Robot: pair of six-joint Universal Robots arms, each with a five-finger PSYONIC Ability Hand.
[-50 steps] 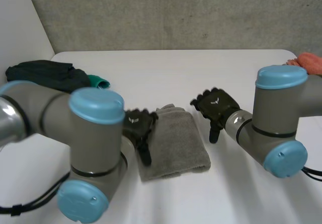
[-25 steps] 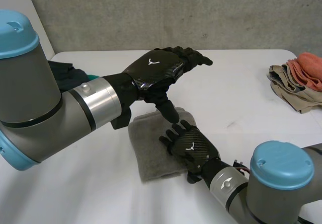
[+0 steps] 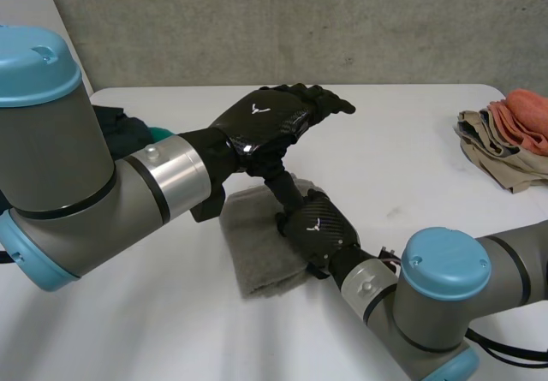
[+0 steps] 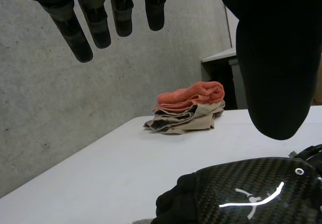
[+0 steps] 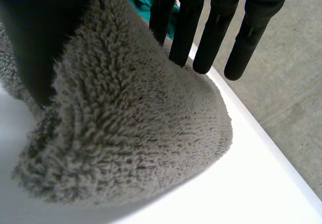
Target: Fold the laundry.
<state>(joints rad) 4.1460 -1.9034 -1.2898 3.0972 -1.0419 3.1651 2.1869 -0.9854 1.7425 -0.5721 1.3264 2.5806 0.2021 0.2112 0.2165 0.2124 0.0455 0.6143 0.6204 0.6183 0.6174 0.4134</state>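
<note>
We start with the white table (image 3: 411, 141), which carries everything. Our left arm (image 3: 86, 184) crosses the near left, and our right arm (image 3: 445, 295) comes in from the near right. The grey towel (image 3: 253, 244), the piece in hand, lies folded thick near the table's middle, between the two arms. A stack of orange and beige cloths (image 3: 505, 137) sits well apart at the far right edge. A dark heap (image 3: 116, 124), with teal showing at its edge, lies behind the left arm.

The left hand (image 3: 265, 120) hovers above the towel with its fingers (image 4: 95, 22) straight and its thumb hanging down, and it holds nothing. The right hand (image 3: 318, 231) rests on the towel's right side. Its fingers are curling over the cloth and its thumb lies against the fold's flank, so the hand is closing on the towel.

We judge the chief risk to be the two hands meeting. The left thumb hangs just above the right hand's back, and a downward move by the left would strike it. A sideways push from the closing right hand could also drag the towel and open the fold, since only pressure holds it.

In the head view the right hand hides the towel's right edge, and the left arm covers most of the dark heap. We cannot make out how many layers the fold has.
</note>
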